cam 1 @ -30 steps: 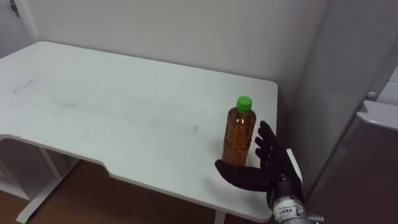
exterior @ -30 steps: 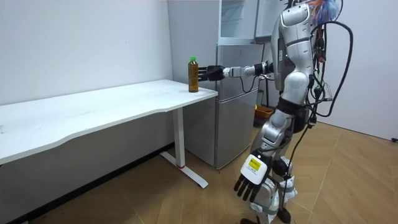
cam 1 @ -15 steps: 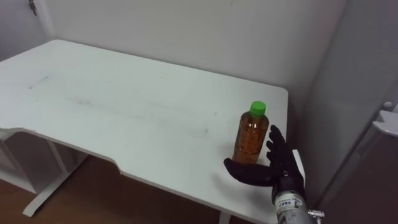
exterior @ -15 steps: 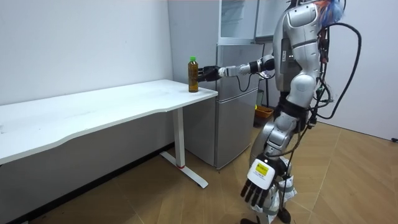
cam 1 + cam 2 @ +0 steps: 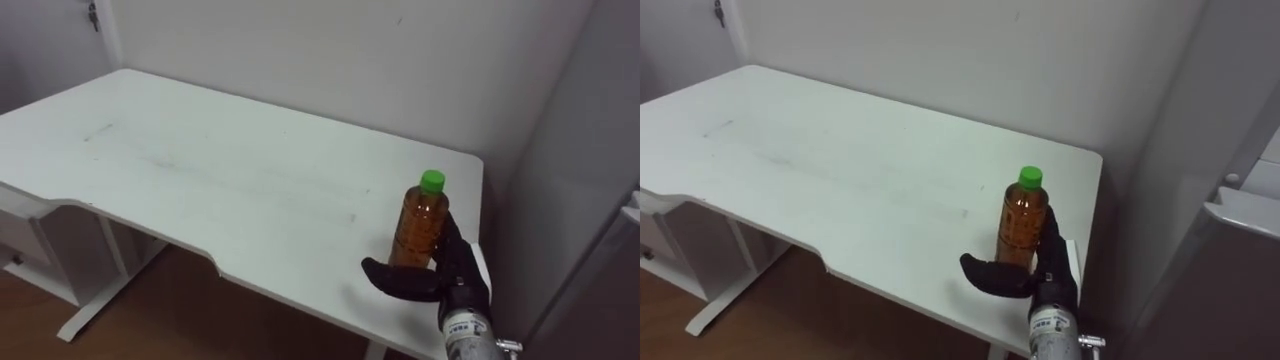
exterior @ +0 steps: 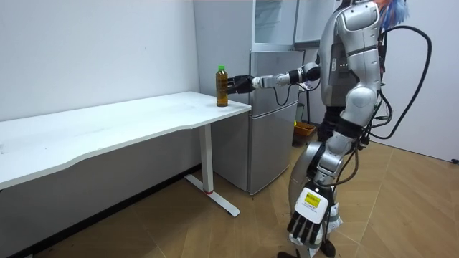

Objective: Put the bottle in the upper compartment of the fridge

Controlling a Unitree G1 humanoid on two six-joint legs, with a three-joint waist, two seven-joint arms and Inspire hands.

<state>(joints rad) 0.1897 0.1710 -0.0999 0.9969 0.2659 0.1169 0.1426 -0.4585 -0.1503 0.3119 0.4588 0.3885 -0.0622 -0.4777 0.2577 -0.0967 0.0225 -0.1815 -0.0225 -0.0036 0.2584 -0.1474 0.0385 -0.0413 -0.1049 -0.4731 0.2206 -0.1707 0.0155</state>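
- On the right-hand end of the white table surface (image 5: 250, 170), near its corner: clear plastic bottle of amber-brown liquid (image 5: 422, 228), upright, with a green screw cap (image 5: 432, 181).
- Fill: almost to the neck. Judged moderately heavy for its size, with the weight carried low.
- Body: thin plastic, judged to give a little under a squeeze. The wall is smooth and likely slippery, so it wants a firm, even grip rather than a hard one.
- Fragility: low, but it would tip easily if pushed near the cap.
- Best hold: around the lower to middle body, below the shoulder and clear of the cap.
- Black right hand (image 5: 452, 288): set at the bottle's lower half, thumb spread in front, fingers straight behind. It is not yet clamped.
- Left hand (image 6: 305, 226): hanging low beside the leg, fingers relaxed and holding nothing.
- Grey fridge (image 6: 269, 107): standing just beside the surface's end, upper door open, lower doors closed.
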